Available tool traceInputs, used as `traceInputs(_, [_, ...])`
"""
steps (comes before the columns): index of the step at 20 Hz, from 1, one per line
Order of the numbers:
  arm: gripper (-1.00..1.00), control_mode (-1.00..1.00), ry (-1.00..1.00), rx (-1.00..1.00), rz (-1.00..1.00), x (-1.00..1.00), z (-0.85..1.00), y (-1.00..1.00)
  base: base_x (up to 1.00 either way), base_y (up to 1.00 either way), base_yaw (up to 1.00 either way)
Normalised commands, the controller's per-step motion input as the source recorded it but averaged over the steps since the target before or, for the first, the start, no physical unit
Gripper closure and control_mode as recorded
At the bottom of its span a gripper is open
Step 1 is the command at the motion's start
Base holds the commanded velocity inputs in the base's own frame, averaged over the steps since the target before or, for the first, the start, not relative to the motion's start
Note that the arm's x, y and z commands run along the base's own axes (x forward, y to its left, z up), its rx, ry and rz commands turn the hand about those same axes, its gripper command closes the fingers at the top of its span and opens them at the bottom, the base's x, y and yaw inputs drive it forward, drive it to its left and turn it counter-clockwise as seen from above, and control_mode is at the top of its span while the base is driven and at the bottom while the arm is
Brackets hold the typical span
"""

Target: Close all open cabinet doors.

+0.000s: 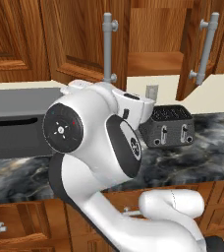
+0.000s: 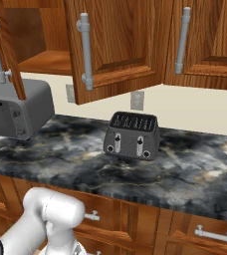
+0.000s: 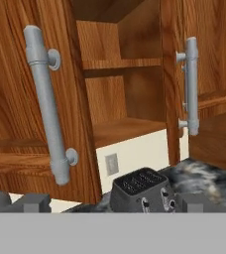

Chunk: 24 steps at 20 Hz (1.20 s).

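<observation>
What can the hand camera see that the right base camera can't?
The hand view adds a look deep into the open cabinet, with its upper shelf across the middle. The right base view adds the grey microwave on the left, the drawer fronts under the counter, and a shut door at the far right. Both share the toaster on the dark marble countertop and the two open cabinet doors with long silver handles.

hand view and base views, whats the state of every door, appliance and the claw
left cabinet door: swung open
right cabinet door: swung open
cabinet shelves: bare
toaster: upright, slots empty
microwave: door shut
claw: apart from both doors, grip unclear
</observation>
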Motion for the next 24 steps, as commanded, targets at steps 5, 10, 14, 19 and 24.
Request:
traceInputs(5, [-1.0,-1.0,0.0,0.0,-0.01,0.36,0.0,0.0,0.0,0.0,0.0])
traceInputs(10, [-1.0,-1.0,0.0,0.0,-0.04,0.44,-0.03,0.03,0.0,0.0,0.0])
traceInputs(14, [-1.0,-1.0,-0.01,0.0,-0.01,0.13,0.0,0.29,0.0,0.0,0.0])
traceInputs(19, [-1.0,-1.0,0.0,0.0,0.0,0.39,0.0,0.37,0.0,0.0,0.0])
traceInputs(24, [-1.0,-1.0,0.0,0.0,0.0,0.45,-0.01,0.37,0.0,0.0,0.0])
